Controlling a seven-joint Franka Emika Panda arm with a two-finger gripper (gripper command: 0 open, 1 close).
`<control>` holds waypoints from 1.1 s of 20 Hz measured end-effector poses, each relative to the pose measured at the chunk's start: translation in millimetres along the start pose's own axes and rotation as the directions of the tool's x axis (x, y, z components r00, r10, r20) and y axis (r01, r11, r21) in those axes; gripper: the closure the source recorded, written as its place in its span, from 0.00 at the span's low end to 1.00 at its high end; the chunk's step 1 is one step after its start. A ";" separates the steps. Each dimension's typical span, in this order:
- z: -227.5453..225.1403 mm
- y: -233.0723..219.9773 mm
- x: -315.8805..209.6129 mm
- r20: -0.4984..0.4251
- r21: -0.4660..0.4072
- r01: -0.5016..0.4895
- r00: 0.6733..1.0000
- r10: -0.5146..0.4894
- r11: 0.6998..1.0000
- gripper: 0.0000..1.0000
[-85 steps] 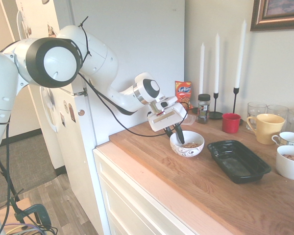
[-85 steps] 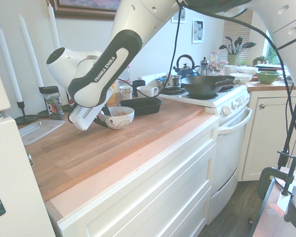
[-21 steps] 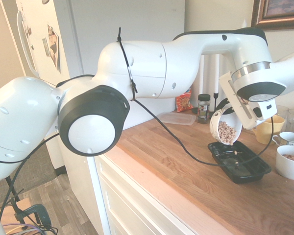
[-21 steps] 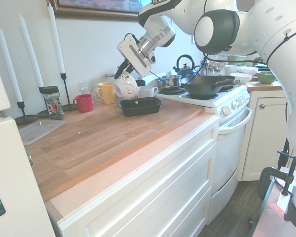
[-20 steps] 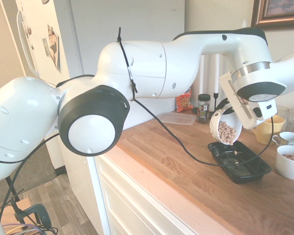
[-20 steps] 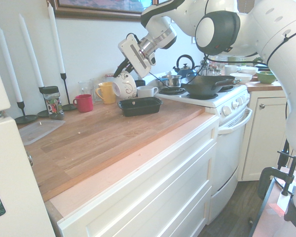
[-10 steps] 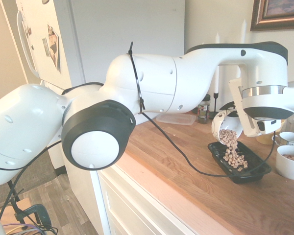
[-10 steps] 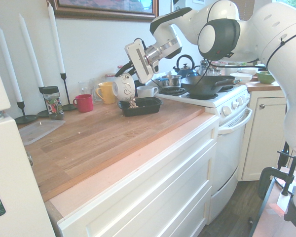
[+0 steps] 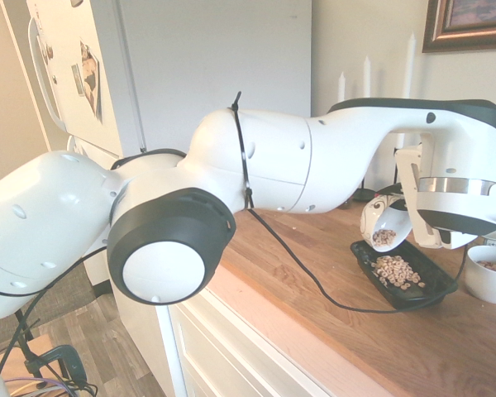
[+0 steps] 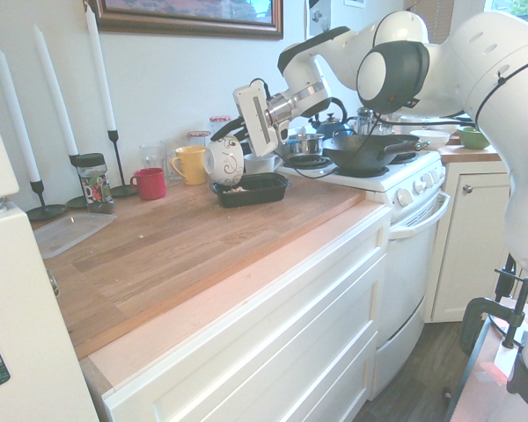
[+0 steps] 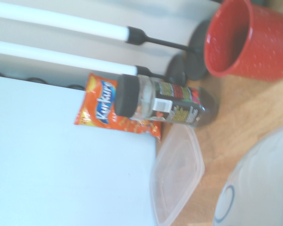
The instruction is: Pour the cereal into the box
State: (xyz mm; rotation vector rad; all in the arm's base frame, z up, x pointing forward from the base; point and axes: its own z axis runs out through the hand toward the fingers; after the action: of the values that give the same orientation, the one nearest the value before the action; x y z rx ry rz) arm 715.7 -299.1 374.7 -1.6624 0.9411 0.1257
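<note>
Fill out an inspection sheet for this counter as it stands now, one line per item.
Surface: wooden countertop, bare at the front.
Job's things: white bowl tipped over the black tray; cereal piled in the tray, a little left in the bowl.
Clutter: red cup, yellow mug, spice jar, white candles, clear container, snack bag.
Claw: claw shut on the bowl's rim.
Cables: black cable along the arm.
Surroundings: stove with wok, kettle, framed picture.
</note>
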 end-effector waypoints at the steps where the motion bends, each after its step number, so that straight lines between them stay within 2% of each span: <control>1: -1.1 2.1 1.4 0.004 0.012 0.008 1.000 -0.008 1.000 1.00; 11: -15.5 15.9 12.0 0.037 0.127 0.034 0.999 -0.039 0.991 1.00; 18: -16.2 21.8 17.3 0.044 0.156 0.038 0.998 -0.046 0.987 1.00; 22: -12.3 24.5 18.3 0.045 0.135 0.038 0.998 -0.044 0.990 1.00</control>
State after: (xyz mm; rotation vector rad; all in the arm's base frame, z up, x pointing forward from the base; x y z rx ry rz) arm 707.8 -319.4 349.9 -1.5471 0.8605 0.0721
